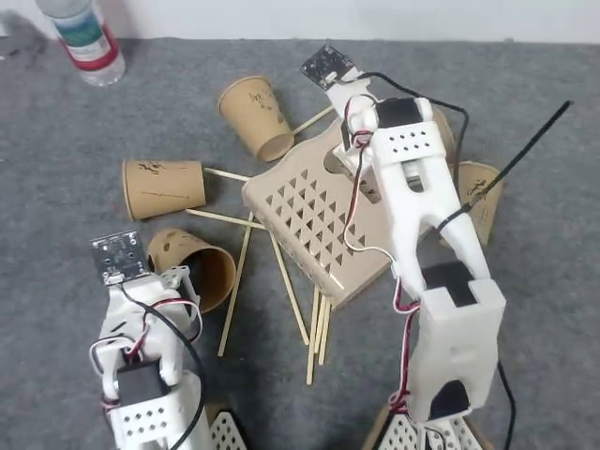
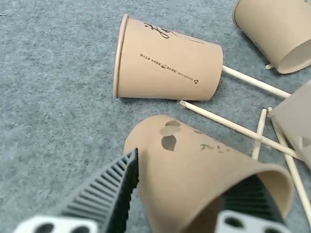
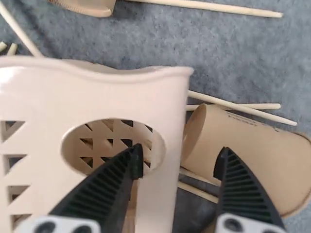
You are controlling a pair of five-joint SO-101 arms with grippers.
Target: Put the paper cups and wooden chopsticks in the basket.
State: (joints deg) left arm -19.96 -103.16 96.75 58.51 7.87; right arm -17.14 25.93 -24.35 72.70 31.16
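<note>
Brown paper cup lies on its side nearest the arms, left of the basket. The left gripper straddles its rim with jaws apart, one finger inside and one outside. Wooden chopsticks are strewn around the tipped basket's near corner. The right gripper, also spread, straddles the basket's end wall by its handle hole, with another cup just beside it. Two more cups lie beyond the basket's left side.

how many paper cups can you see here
5: top cup beyond the basket, left cup on its side, near cup at the left gripper, right cup partly behind the right arm, another at the basket's end mostly hidden by the right gripper. More may hide under that arm.
</note>
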